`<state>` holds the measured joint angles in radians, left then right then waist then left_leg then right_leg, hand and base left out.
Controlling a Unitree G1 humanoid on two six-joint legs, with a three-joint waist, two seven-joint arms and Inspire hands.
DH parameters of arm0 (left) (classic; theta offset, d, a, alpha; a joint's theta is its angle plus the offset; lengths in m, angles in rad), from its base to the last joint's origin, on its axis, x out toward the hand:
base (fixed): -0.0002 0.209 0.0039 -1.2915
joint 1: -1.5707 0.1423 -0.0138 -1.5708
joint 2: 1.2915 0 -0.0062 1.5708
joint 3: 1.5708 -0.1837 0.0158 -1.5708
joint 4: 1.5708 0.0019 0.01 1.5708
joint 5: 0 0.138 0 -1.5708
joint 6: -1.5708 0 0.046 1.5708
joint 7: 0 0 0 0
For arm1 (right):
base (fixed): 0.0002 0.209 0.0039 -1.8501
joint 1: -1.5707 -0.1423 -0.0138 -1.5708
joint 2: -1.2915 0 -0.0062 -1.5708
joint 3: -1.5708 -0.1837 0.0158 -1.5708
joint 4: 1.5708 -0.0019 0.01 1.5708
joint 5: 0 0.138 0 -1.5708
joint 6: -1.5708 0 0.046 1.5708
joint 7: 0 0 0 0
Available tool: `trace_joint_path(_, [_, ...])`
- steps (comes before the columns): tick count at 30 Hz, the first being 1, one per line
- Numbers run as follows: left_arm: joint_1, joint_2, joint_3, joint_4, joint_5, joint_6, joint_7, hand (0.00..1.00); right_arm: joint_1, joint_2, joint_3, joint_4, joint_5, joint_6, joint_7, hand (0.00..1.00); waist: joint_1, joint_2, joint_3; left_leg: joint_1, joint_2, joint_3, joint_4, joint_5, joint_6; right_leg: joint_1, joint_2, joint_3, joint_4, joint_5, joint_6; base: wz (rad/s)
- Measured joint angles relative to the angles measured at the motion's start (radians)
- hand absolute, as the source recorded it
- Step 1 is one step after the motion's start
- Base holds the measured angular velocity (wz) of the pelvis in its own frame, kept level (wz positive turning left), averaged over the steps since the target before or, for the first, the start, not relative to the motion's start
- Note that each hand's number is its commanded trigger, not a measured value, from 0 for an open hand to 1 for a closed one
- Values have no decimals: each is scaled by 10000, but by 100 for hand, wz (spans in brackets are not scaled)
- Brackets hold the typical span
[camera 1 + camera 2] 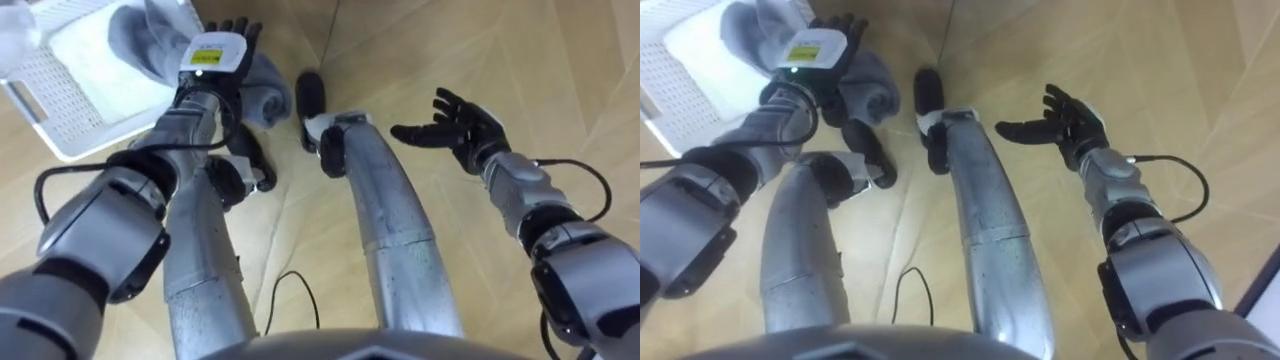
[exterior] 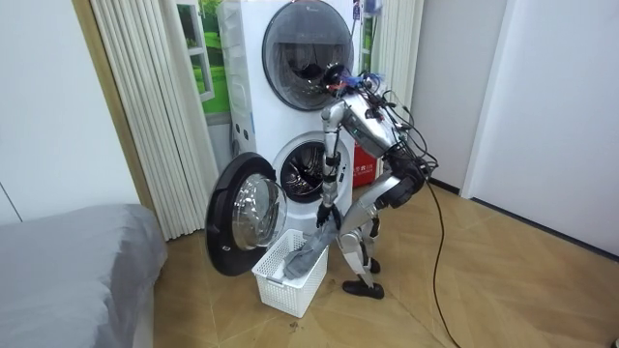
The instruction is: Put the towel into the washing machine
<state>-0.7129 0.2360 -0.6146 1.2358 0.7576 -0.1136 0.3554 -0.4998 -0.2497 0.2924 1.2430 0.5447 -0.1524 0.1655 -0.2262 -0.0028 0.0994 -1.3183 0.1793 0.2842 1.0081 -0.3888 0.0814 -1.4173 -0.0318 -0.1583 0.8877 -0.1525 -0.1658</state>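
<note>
A grey towel (image 1: 262, 92) hangs half out of a white laundry basket (image 1: 52, 118) on the floor at my left. My left hand (image 1: 216, 56) reaches down onto the towel with its fingers stretched out past the cloth. In the room view I stand bent forward over the basket (image 2: 290, 282), and the towel (image 2: 308, 253) trails from my left hand (image 2: 326, 217) down into it. The washing machine (image 2: 306, 172) is just behind the basket, with its round door (image 2: 244, 215) swung open. My right hand (image 1: 456, 124) hovers over the bare floor on the right, fingers spread and holding nothing.
A second drum (image 2: 305, 43) with a shut dark door sits stacked above the washing machine. A grey bed (image 2: 68, 266) stands at the room view's left and pleated curtains (image 2: 150, 106) hang beside the machines. Wooden floor (image 2: 503, 280) stretches to the room view's right.
</note>
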Motion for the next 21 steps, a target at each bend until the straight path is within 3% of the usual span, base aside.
trace_joint_path(14, [-487, 155, -981, 489, -213, -25, -195, 100, -129, -20, 138, 162, 629, -29, 22, 0, -366, -33, 20, 47, 21, 58, -6, -166, 28, 47, -20, -8, -33, -142, 155, -1])
trace_joint_path(21, [-481, 117, -986, 490, -208, -39, -699, 100, -234, -19, 215, 163, 514, -77, 166, 0, -398, -65, 40, 306, 13, 139, -27, -195, 83, 255, -23, 63, -31, -181, 232, -1])
